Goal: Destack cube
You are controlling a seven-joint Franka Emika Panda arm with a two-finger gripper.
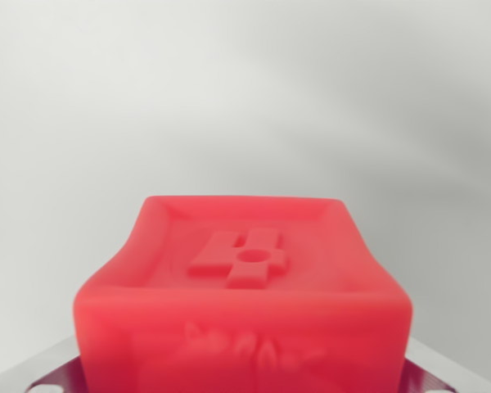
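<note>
A red soft cube (244, 278) fills the lower half of the wrist view, very close to the camera. Its top face has a raised rim and an embossed figure like a 4 with a round dimple. Its near face carries a faint raised relief. Both side walls bow inward, as if squeezed. My gripper (244, 364) sits around the cube's near part, shut on it. The fingertips are hidden behind the cube. Only pale grey and dark parts (34, 372) of the gripper show at the bottom corners. No second cube is in view.
Behind the cube there is only a blurred, pale grey surface with soft shadows. A second pale grey strip shows at the bottom right corner.
</note>
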